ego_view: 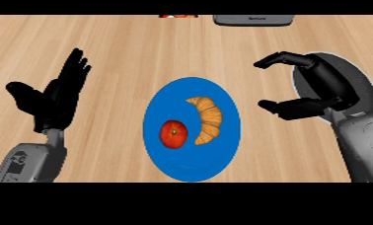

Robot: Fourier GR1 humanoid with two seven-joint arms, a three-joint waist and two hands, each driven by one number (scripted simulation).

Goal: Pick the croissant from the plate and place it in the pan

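Nearest my view, the two grey forearms come up from the lower edge. The left forearm point(33, 160) sits at about 8 o'clock, the right forearm point(358, 142) at about 4 o'clock.

The blue plate point(191, 162) lies at centre, just below the middle, on the wooden counter point(131, 41). On it I see the croissant point(205, 119) — curved, on the plate's right half, running from about 12 o'clock down to 4 o'clock of the plate. A red tomato-like fruit point(173, 134) sits just beside it at the plate's 8 o'clock side; I cannot tell whether they touch. The croissant is on the plate, nothing holding it.

The left hand point(53, 98) is at 9 o'clock, well apart from the plate, fingers straight and close together, pointing up, thumb out to the side. It holds nothing, resting.

The right hand point(320, 88) is at 3 o'clock, near the plate's right edge but apart from it. Fingers curve over the top, thumb juts out below, a wide gap between them facing the plate — nothing in it.

Behind the right hand, a round grey pan point(357, 73) shows at 2 to 3 o'clock, mostly hidden by the hand and forearm.

Farthest, at 12 to 1 o'clock, a dark grey appliance edge point(255, 19) sits at the counter's far side. A small red and white item point(178, 16) lies at 12 o'clock, too cut off to name.
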